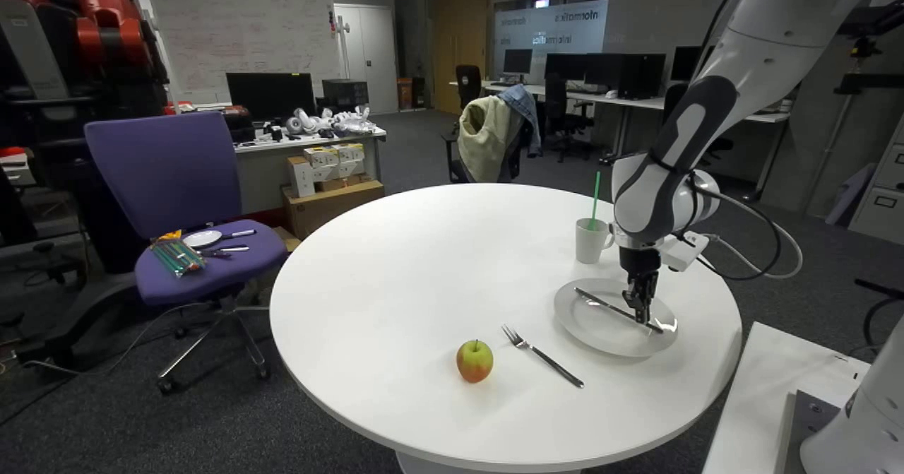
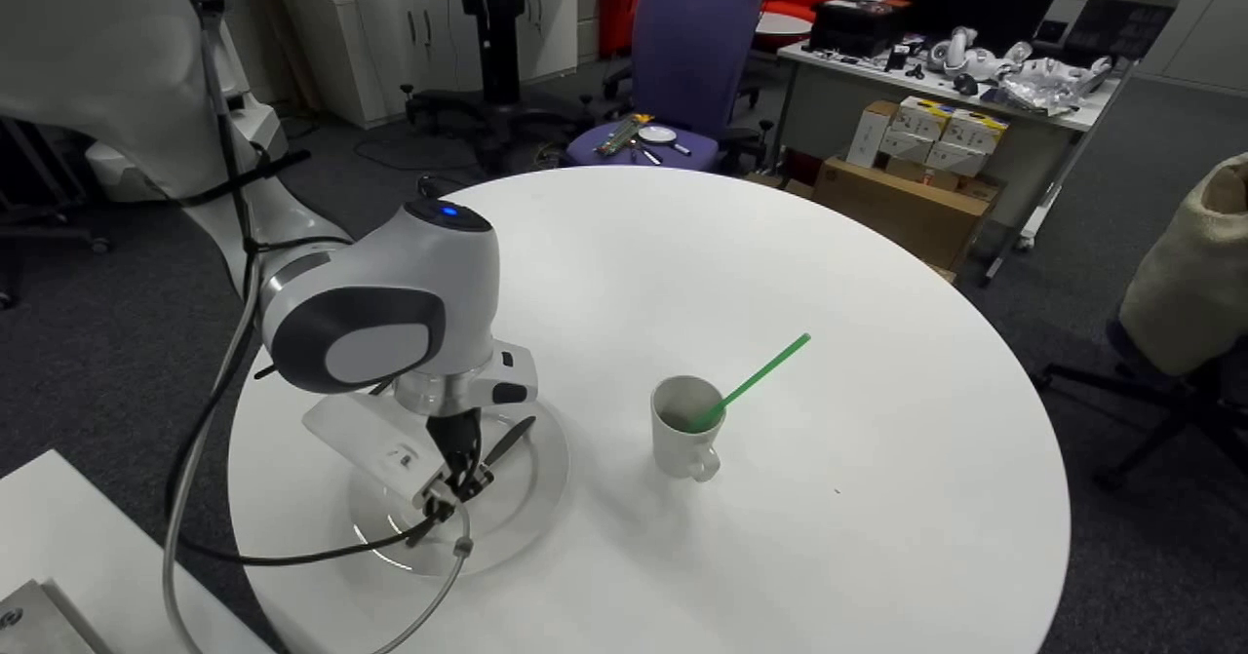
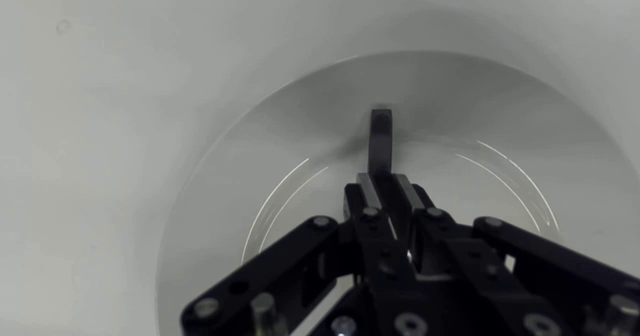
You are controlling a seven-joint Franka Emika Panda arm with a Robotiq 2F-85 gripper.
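A metal knife (image 1: 600, 303) lies across the white plate (image 1: 575, 322) on the round table. My gripper (image 1: 641, 316) points down over the plate's near-robot side, its fingertips shut on one end of the knife. In the wrist view, the dark end of the knife (image 3: 380, 140) sticks out beyond the tips, with a fingertip pad on each side. Whether the knife rests fully on the plate or is slightly raised I cannot tell. The arm hides part of the plate (image 2: 551, 479) in an exterior view, though the blade (image 2: 512, 440) shows there.
A white mug (image 1: 588, 244) holding a green straw (image 1: 597, 191) stands close behind the plate. A fork (image 1: 542, 359) and a red-green apple (image 1: 474, 361) lie on the white table (image 1: 395, 283). Cables (image 2: 200, 420) hang from the arm. A purple chair (image 1: 205, 248) bears several utensils.
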